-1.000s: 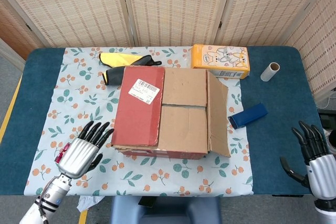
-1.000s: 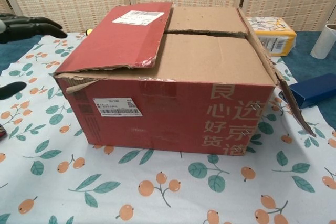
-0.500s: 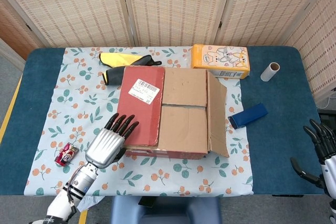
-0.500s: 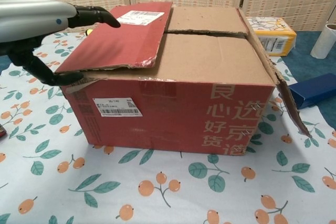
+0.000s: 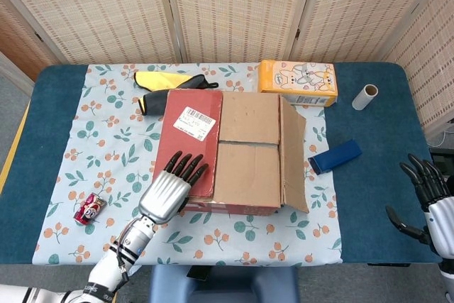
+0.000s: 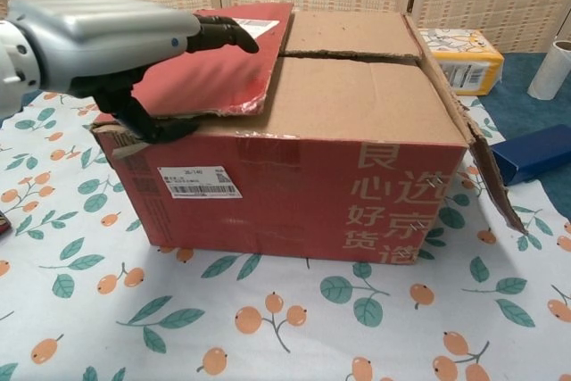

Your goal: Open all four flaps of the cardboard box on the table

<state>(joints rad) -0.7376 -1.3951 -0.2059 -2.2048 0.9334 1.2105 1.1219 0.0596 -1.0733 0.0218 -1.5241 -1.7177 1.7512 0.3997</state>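
The cardboard box sits mid-table on a floral cloth. Its red left flap lies flat over the top, and two brown inner flaps are folded down. The right flap slopes outward past the box's right side. My left hand hovers at the red flap's front left corner. In the chest view this left hand has its fingers stretched above the red flap and its thumb below the flap's torn front edge. My right hand is raised at the table's right edge, fingers spread, holding nothing.
A yellow tissue box and a yellow-and-black item lie behind the box. A cardboard roll stands at the back right. A blue packet lies right of the box and a red can front left.
My left hand has moved right and forward from the cloth to the red flap's front corner, uncovering the red can. My right hand has shifted slightly at the table's right edge.
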